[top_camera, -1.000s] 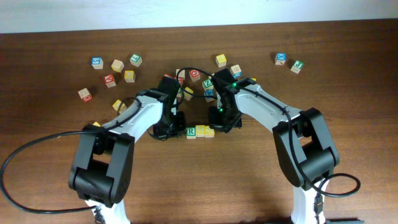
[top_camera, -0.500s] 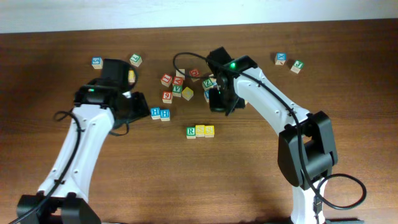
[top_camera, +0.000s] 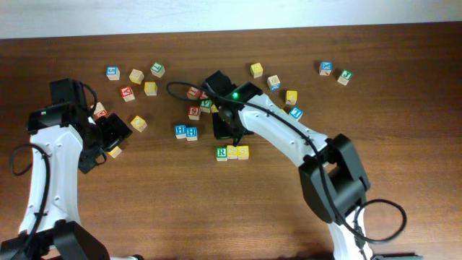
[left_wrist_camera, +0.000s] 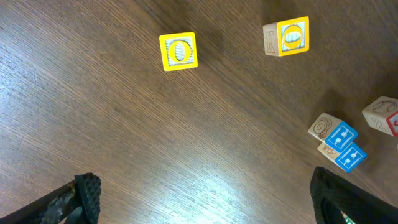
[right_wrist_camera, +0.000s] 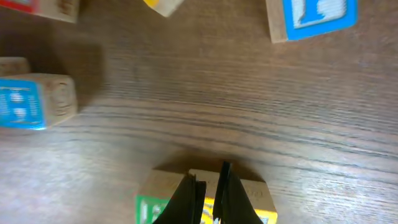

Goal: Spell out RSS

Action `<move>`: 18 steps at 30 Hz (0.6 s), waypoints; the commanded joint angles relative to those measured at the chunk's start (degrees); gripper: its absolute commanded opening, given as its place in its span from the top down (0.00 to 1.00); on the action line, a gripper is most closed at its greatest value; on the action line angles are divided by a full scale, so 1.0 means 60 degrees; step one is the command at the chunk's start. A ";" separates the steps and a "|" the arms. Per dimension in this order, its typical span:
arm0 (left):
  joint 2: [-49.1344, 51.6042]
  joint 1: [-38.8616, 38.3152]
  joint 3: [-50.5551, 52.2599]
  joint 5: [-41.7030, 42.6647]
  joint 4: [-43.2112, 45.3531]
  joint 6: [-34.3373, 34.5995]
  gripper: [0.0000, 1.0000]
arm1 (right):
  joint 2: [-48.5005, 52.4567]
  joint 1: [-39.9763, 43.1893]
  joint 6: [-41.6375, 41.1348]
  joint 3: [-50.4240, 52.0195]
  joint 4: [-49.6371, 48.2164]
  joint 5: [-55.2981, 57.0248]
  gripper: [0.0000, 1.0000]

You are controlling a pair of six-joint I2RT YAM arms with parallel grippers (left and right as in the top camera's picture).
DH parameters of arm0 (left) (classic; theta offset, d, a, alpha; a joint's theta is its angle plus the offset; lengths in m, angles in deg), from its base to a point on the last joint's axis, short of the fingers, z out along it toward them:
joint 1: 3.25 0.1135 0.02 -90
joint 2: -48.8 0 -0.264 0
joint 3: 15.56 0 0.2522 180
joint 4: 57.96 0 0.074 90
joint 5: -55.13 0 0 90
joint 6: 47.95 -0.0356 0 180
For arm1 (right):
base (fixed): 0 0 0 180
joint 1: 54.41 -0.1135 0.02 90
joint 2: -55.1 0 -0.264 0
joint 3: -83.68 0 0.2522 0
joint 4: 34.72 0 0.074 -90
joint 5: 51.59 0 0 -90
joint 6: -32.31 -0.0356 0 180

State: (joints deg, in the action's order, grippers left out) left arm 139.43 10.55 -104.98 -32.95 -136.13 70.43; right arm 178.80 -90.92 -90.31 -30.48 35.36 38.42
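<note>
The RSS row lies on the table: a green R cube with two yellow-faced cubes touching to its right. My right gripper hovers just behind the row, shut and holding nothing. In the right wrist view its tips point down over the first yellow cube. My left gripper is far off to the left, open and empty. Its black pads stand wide apart over bare wood.
Two blue H cubes lie left of the row. Loose letter cubes are scattered along the back of the table. Two yellow cubes lie ahead of the left gripper. A blue cube sits beyond the right gripper.
The left gripper has opened wide and drawn back to the far left. The right arm has swung left and now sits just behind the row. The H cubes are left on the table.
</note>
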 commanded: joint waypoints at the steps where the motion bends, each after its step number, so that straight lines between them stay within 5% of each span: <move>1: -0.0004 0.0022 -0.0033 0.0033 -0.0033 0.0117 0.01 | 0.0441 0.0004 -0.0182 -0.0124 0.0036 -0.0138 0.96; 18: -0.0004 0.0022 -0.0033 0.0033 -0.0033 0.0120 0.01 | 0.0528 0.0022 -0.0186 -0.0124 0.0222 -0.0608 0.96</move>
State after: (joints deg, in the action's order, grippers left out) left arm 139.43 10.55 -104.98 -32.95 -136.19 70.43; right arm 181.18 -90.92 -90.93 -30.48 36.67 34.46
